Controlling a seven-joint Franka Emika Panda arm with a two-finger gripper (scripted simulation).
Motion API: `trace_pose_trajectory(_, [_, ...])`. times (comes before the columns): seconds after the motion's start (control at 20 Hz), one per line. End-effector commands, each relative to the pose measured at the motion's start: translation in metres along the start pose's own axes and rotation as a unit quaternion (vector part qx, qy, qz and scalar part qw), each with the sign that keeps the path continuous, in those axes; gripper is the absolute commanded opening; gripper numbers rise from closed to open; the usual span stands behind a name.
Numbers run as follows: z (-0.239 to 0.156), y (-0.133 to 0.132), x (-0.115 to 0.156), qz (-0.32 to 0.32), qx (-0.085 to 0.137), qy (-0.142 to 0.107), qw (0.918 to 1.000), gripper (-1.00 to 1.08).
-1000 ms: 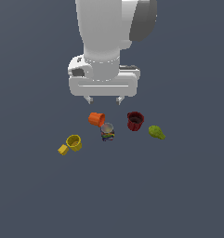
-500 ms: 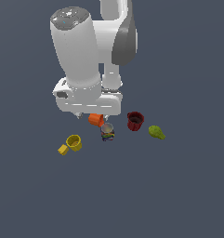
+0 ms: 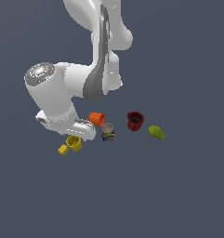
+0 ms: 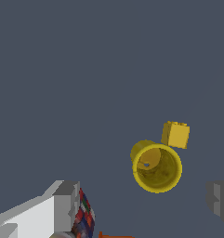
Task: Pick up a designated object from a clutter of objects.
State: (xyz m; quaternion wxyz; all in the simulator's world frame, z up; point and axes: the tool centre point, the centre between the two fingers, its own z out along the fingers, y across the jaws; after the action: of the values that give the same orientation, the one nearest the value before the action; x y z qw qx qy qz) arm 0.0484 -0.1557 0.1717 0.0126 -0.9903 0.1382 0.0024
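The designated object, a tiny yellow block point(image 3: 62, 149) point(image 4: 175, 135), lies at the exterior view's left end of the clutter, right beside the round yellow cup point(image 3: 74, 142) point(image 4: 157, 168). Whether the two touch I cannot tell. My gripper point(image 4: 142, 201) is open and holds nothing. Its grey fingers point(image 4: 66, 205) stand wide apart, with the yellow cup roughly between them and the block a little past it. In the exterior view the white hand point(image 3: 62, 123) hangs low just above the yellow cup, and the fingertips are hard to make out there.
Toward the exterior view's right lie an orange cup point(image 3: 96, 119), a multicoloured can point(image 3: 108, 132) point(image 4: 83, 217), a dark red cup point(image 3: 135, 120) and a green pear-shaped thing point(image 3: 156, 132). The can sits close by one finger. The floor is plain dark grey.
The arm has swung from above the middle of the clutter toward the exterior view's left and come down over the yellow cup and block. The objects have not moved.
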Motion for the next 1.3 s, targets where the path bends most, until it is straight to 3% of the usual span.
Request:
trace_pose_trajectory(0.0, [0.024,0.022,0.008,0.021,-0.001,0.002,0.9998,1.0])
trace_pose_trajectory(0.55, [0.092,0.086,0.019,0.078,-0.01,0.005,0.9969,1.0])
trace_pose_trajectory(1.25, [0.12,0.095,0.018,0.085,-0.012,0.005,0.9963,1.0])
